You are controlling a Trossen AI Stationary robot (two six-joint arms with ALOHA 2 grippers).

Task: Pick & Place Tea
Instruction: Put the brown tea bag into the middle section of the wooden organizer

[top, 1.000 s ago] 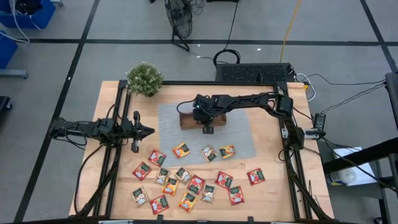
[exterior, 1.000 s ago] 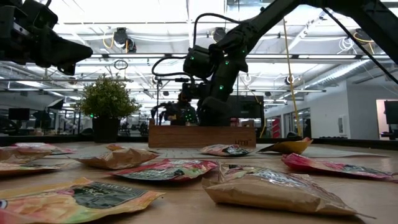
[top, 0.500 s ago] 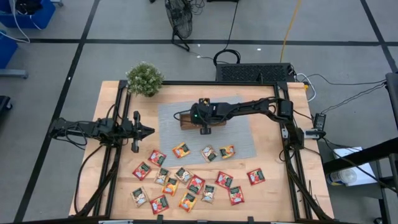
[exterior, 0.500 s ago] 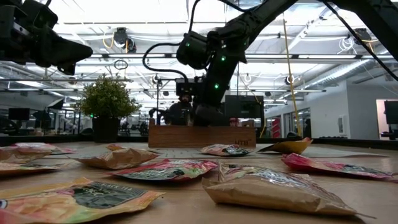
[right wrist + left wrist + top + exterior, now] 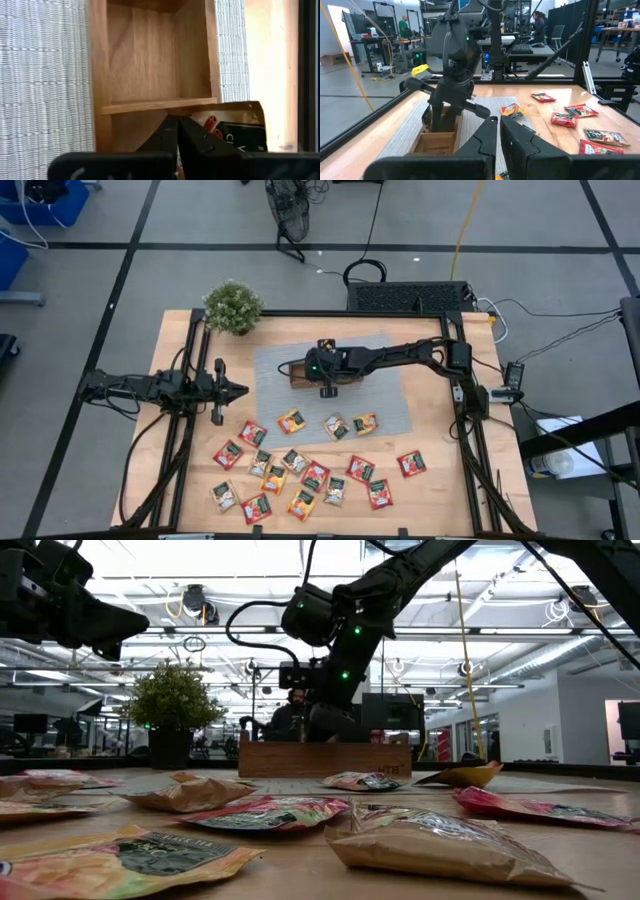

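A brown wooden tray stands on a grey mat at mid-table. My right gripper slants down into it, shut on a tea packet with a gold edge and dark print. From the left wrist view its fingers stand inside the tray. Several red, green and orange tea packets lie flat on the wooden tabletop near the front edge. My left gripper waits level at the table's left side, shut, touching nothing. My right gripper pinches the tea packet between its two fingers at one edge; the fingers themselves hide the exact spot. They come from above, slanting down into the tray. The packet sticks out sideways from the fingers, its far corner out past the tray's long side wall.
A potted plant stands at the far left corner. Three loose packets lie on the mat just in front of the tray. Dark frame rails run along both table sides. People sit at desks in the room behind.
My right gripper has gone a little toward the table's left edge and slightly up over the tray, and its wrist has turned. It has stayed shut.
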